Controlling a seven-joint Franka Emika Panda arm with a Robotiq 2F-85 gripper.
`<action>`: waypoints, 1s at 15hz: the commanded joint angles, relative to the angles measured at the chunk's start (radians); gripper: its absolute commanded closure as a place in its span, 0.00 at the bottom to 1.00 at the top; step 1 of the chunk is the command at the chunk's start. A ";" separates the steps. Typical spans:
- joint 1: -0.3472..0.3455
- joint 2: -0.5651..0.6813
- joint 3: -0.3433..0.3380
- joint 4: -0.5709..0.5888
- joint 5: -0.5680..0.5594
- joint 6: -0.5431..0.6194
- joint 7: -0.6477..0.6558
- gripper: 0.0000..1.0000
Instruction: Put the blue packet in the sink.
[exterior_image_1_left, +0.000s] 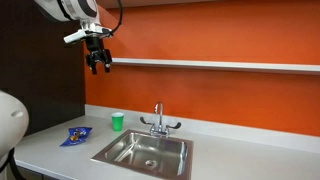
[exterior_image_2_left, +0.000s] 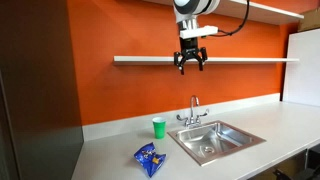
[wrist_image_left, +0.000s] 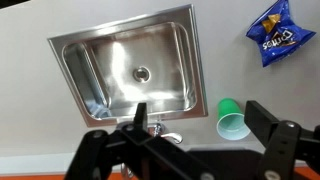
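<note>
The blue packet (exterior_image_1_left: 75, 135) lies flat on the grey counter beside the sink; it also shows in the other exterior view (exterior_image_2_left: 148, 157) and in the wrist view (wrist_image_left: 273, 34). The stainless sink (exterior_image_1_left: 128, 158) (exterior_image_2_left: 236, 145) (wrist_image_left: 75, 60) has a round drain and a chrome faucet (exterior_image_1_left: 159, 123). My gripper (exterior_image_1_left: 98, 63) (exterior_image_2_left: 191, 63) hangs high in the air in front of the orange wall, far above the counter. Its fingers are spread and hold nothing; in the wrist view (wrist_image_left: 200, 118) they frame the cup and faucet from above.
A small green cup (exterior_image_1_left: 118, 121) (exterior_image_2_left: 158, 127) (wrist_image_left: 232, 118) stands between the packet and the faucet, near the wall. A white shelf (exterior_image_1_left: 220, 65) (exterior_image_2_left: 145, 59) runs along the orange wall at gripper height. A dark cabinet (exterior_image_2_left: 35, 90) bounds one end of the counter.
</note>
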 joint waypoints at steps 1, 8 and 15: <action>0.023 0.003 -0.020 0.002 -0.007 -0.002 0.005 0.00; 0.097 0.024 -0.061 -0.030 0.080 0.064 -0.234 0.00; 0.143 0.100 -0.066 -0.055 0.131 0.160 -0.405 0.00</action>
